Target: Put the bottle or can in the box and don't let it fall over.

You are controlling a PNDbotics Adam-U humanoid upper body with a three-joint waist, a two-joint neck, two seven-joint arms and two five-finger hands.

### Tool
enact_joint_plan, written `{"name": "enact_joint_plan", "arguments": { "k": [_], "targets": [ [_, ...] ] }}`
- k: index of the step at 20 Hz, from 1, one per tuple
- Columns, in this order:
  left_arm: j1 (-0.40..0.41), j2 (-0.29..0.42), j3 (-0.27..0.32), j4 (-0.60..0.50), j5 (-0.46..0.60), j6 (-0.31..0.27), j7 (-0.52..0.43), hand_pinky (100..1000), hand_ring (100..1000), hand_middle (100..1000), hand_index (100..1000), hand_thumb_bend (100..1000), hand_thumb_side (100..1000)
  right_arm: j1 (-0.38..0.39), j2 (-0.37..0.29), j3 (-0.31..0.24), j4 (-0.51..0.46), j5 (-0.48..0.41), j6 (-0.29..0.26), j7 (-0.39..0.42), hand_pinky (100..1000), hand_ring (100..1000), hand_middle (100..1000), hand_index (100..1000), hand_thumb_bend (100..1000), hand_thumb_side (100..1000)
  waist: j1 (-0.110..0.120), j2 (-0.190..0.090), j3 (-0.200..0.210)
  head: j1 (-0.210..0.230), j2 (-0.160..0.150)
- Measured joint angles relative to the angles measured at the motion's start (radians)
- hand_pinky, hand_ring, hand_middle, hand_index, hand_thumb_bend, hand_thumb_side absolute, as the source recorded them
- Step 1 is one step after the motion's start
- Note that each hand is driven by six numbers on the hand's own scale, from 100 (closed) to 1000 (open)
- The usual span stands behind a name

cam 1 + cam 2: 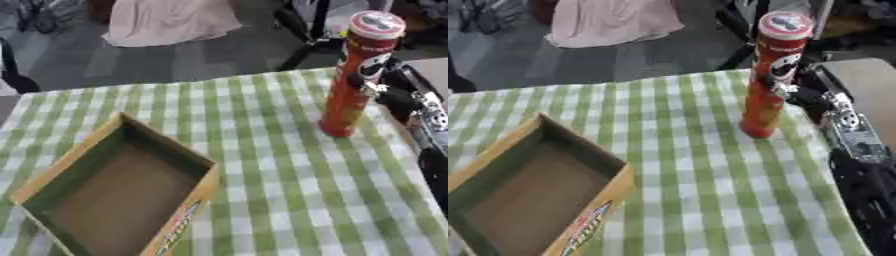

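Both views look down from the robot's head, steeply and from close by, onto the checked counter (262, 165), facing forward toward the floor past its far edge. They sit side by side and share nearly the whole scene: the right hand (815, 102) at the right edge, the tall can (359, 75) against it, and the open box (114, 192) well to its left, nearer the camera.

Glossy red can (354, 80) w/ plastic lid, matt cardboard box (114, 190), woven checked cloth (289, 190) on table.
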Motion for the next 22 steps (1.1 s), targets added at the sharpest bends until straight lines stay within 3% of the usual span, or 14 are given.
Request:
{"name": "enact_joint_plan", "arguments": {
  "k": [4,22],
  "targets": [
    [0.000,0.000,0.000,0.000,0.000,0.000,0.000,1000,672,675,769,117,857,0.000,0.000,0.000,0.000,-0.005,-0.006,0.035,777,1000,1000,915,528,449,0.000,0.000,0.000,0.000,0.000],
    [0.000,0.000,0.000,-0.002,0.000,0.000,0.000,1000,668,674,769,111,852,-0.001,0.001,0.000,0.000,-0.013,-0.013,0.082,807,1000,1000,943,543,495,-0.003,0.000,0.003,0.000,0.000]
  ]
}}
